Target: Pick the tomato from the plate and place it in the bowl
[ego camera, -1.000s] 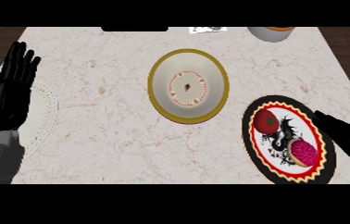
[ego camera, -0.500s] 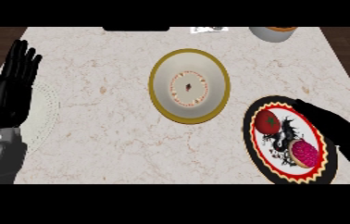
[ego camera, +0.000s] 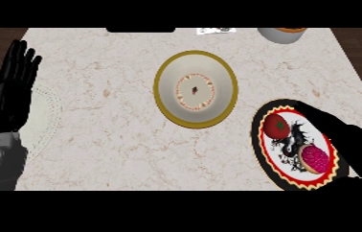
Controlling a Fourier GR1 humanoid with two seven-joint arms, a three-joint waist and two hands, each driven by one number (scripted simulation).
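A: Tomato (ego camera: 277, 125) sits at upper left of the plate (ego camera: 266, 152), lower right of frame — bowl (ego camera: 196, 89) at centre, apart from it.

B: Right hand (ego camera: 338, 130) over the plate's right edge; fingers, cannot tell. Left hand (ego camera: 17, 87) at left edge — fingers straight, holding nothing.

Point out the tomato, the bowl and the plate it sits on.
tomato (ego camera: 277, 125), head view, its red top.
bowl (ego camera: 196, 89), head view, inside floor.
plate (ego camera: 260, 145), head view, bare left rim.
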